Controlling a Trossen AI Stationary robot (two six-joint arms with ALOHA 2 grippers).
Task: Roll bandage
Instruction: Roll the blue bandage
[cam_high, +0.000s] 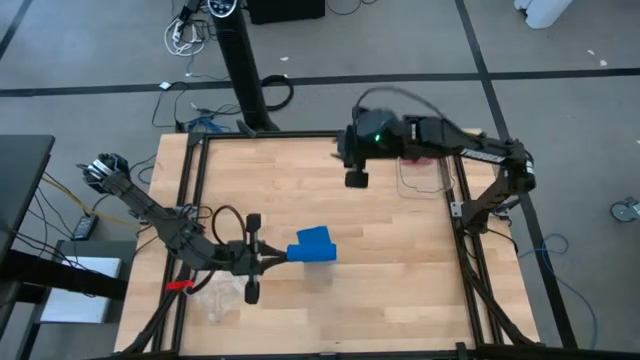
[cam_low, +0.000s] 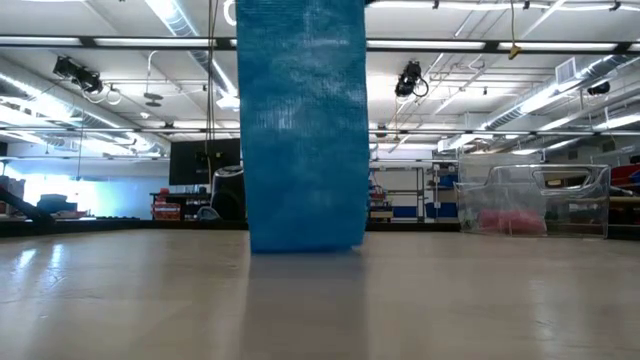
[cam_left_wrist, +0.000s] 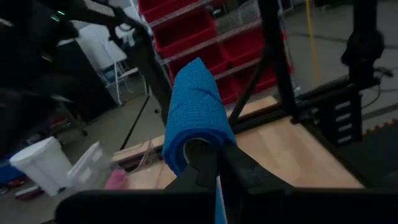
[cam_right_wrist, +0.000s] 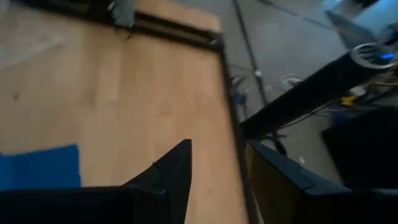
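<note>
The bright blue bandage (cam_high: 313, 246) is near the table's middle, at the tips of my left gripper (cam_high: 283, 255), which is shut on it. In the low view the bandage (cam_low: 303, 120) hangs as a wide flat strip. Its lower end (cam_low: 305, 243) is at the tabletop; I cannot tell whether it touches. In the left wrist view the rolled part sticks out ahead of the fingertips, its coiled end facing the camera. My right gripper (cam_high: 356, 178) is open and empty over the table's far part; its wrist view (cam_right_wrist: 219, 165) shows a corner of the bandage (cam_right_wrist: 38, 169). My left gripper pinches the bandage between its two fingers (cam_left_wrist: 205, 171), at the near end of the roll. The fingers lie about level and come from the table's left. The bandage is wound in a roll at the fingertips and its loose strip hangs down below them, slack.
A clear plastic bag (cam_high: 215, 295) lies at the table's near left, beside my left arm. A clear bag with a pink roll (cam_low: 512, 220) sits at the far right, under my right arm. Black frame rails (cam_high: 190, 190) run along the table's edges.
</note>
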